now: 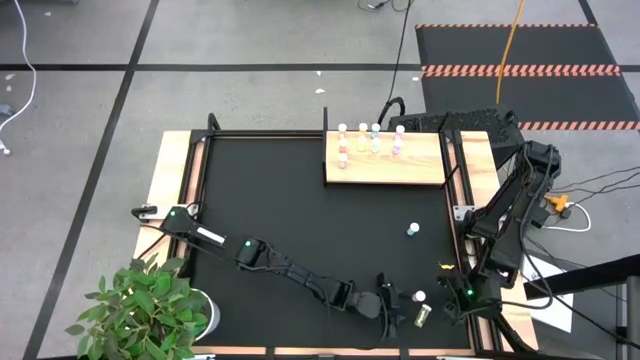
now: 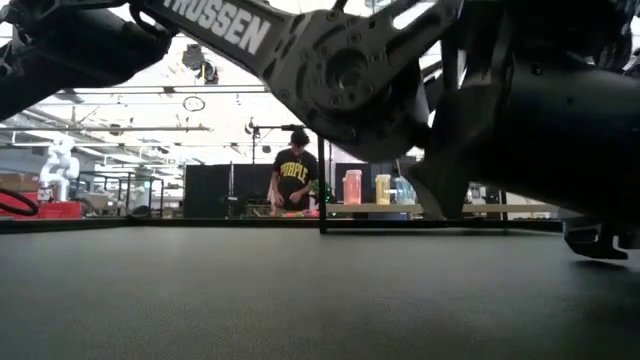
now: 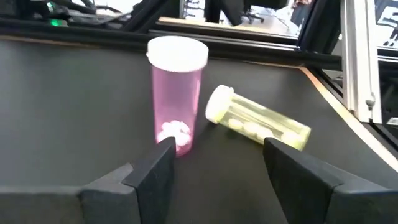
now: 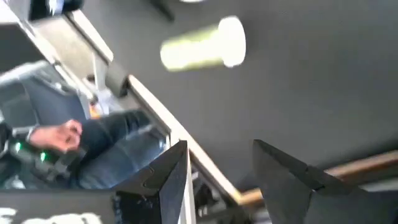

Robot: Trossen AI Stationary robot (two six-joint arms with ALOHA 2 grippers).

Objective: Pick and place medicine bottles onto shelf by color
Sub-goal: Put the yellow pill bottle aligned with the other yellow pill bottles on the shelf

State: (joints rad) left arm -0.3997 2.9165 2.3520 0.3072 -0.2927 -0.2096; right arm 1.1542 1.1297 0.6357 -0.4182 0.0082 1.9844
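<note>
Eight bottles (image 1: pixel 369 139) are seen on the shelf (image 1: pixel 420 168), three on the mat: pink bottle (image 3: pixel 177 93) upright with pills inside, yellow bottle (image 3: pixel 258 125) toppled, blue bottle (image 1: pixel 412 230) apart. Left gripper (image 3: pixel 214 165) jaws are parted, empty, beside pink; right gripper (image 4: pixel 217 165) jaws gape, empty.

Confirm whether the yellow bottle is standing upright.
No, the yellow bottle lies on its side on the mat, beside the upright pink bottle.

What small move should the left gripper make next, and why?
Probably ease forward around the pink bottle. The left gripper is open with nothing between its fingers; the bottle stands upright just ahead, off toward one finger, beside the toppled yellow bottle.
</note>
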